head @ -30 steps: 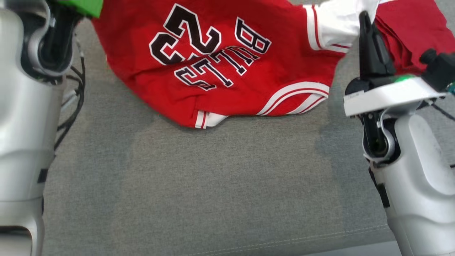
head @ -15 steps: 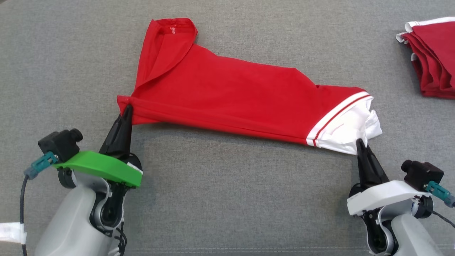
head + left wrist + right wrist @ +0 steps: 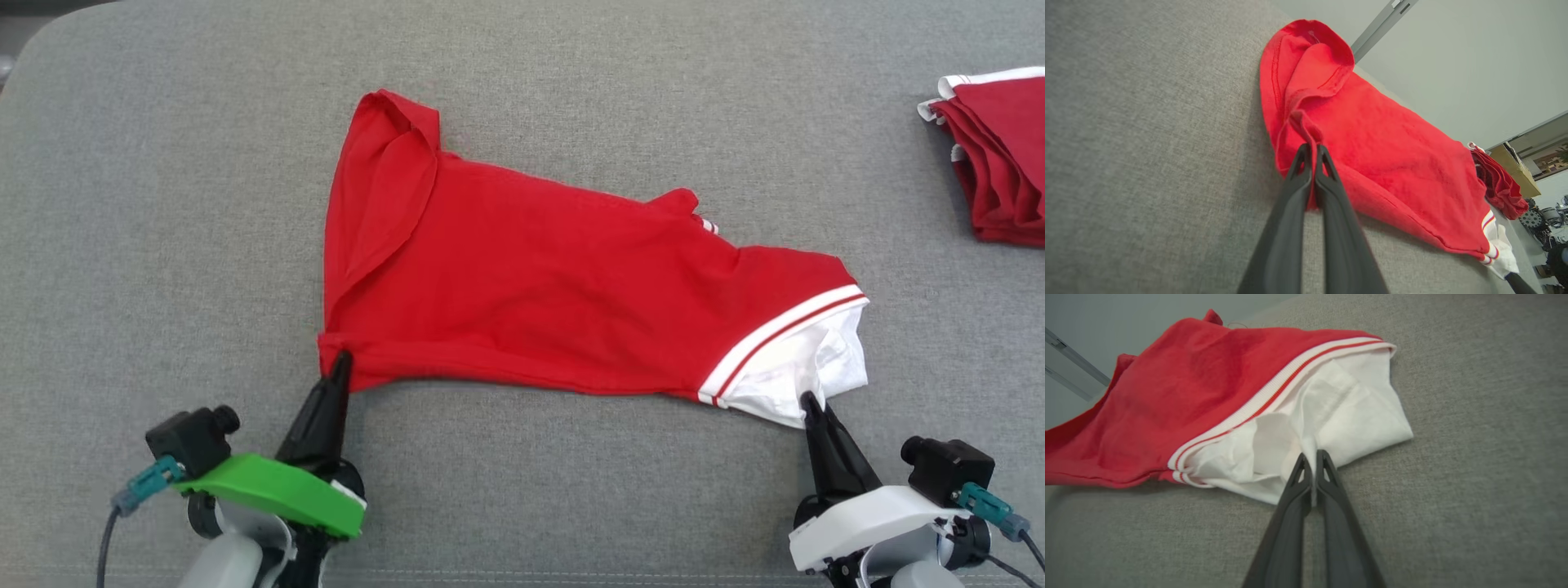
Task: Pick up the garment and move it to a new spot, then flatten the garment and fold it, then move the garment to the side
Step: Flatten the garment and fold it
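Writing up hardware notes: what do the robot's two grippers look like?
Each has two long, tapering dark fingers. The left gripper sits on a green bracket, the right gripper on a white bracket; both carry a black camera with a teal plug.

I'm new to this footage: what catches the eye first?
A red jersey lies spread across the grey fabric surface. The left gripper pinches its near left corner and the right gripper its white end. A pile of folded red garments sits at the far right.
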Controlling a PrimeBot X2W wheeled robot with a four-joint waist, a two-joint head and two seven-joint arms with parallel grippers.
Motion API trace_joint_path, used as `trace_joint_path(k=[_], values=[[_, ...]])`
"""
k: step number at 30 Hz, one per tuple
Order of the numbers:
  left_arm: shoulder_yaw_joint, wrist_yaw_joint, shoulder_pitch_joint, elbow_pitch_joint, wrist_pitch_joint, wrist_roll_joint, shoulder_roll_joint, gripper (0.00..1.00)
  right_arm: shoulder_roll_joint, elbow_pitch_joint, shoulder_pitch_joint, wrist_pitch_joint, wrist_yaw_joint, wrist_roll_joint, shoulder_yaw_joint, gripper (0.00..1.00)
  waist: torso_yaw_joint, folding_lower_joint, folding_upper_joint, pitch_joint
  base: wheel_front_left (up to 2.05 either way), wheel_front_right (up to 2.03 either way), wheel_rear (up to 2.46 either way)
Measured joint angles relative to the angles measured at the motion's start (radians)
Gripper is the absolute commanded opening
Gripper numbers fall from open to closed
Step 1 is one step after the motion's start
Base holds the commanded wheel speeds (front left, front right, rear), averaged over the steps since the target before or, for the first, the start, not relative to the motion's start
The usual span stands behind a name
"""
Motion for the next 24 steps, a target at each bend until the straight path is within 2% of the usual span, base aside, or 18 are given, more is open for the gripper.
trace_joint_path(k=[3,4,5,6,7,8,9,10,11,24], values=[[-0.026,-0.007,0.052,-0.007,0.000,0.014,-0.008,0.00,-0.002,0.012,0.026,-0.002,-0.002,-0.013,-0.004,0.00,-0.005,0.0000,0.0000,-0.003,0.00,0.00,0.00],[-0.028,-0.007,0.068,-0.007,0.000,0.014,-0.008,0.00,-0.001,0.016,0.031,-0.002,-0.003,-0.014,-0.005,0.12,-0.009,0.0000,0.0000,-0.002,0.00,0.00,0.00],[-0.033,-0.008,0.080,-0.006,0.000,0.017,-0.008,0.04,-0.001,0.023,0.034,-0.003,-0.005,-0.014,-0.006,0.32,-0.012,0.0000,0.0000,-0.001,0.00,0.00,0.00],[-0.041,-0.008,0.087,-0.004,0.000,0.020,-0.008,0.19,-0.003,0.025,0.039,-0.003,-0.006,-0.019,-0.009,0.49,-0.015,-0.0001,0.0000,0.000,0.00,0.00,0.00],[-0.050,-0.009,0.092,-0.004,0.000,0.020,-0.009,0.35,-0.005,0.025,0.046,-0.003,-0.006,-0.019,-0.015,0.80,-0.016,-0.0001,0.0000,0.001,0.00,0.00,0.00],[-0.055,-0.009,0.097,-0.005,0.000,0.020,-0.011,0.42,-0.007,0.027,0.051,-0.003,-0.006,-0.019,-0.020,1.00,-0.018,-0.0001,0.0000,0.001,0.00,0.00,0.00],[-0.055,-0.012,0.100,-0.006,0.000,0.020,-0.011,0.57,-0.009,0.027,0.053,-0.003,-0.007,-0.020,-0.024,1.00,-0.019,-0.0001,0.0000,0.002,0.00,0.00,0.00],[-0.055,-0.014,0.102,-0.007,0.000,0.023,-0.009,0.83,-0.008,0.028,0.054,-0.003,-0.014,-0.020,-0.030,1.00,-0.020,-0.0001,0.0000,0.003,0.00,0.00,0.00],[-0.055,-0.015,0.105,-0.008,0.000,0.030,-0.007,1.00,-0.009,0.028,0.055,-0.003,-0.015,-0.020,-0.036,1.00,-0.021,-0.0001,0.0000,0.003,0.00,0.00,0.00],[-0.012,-0.015,0.164,-0.021,0.000,0.056,0.042,1.00,-0.033,0.013,0.107,-0.004,-0.049,-0.016,-0.177,1.00,-0.024,-0.0001,0.0000,-0.015,0.00,0.00,0.00]])
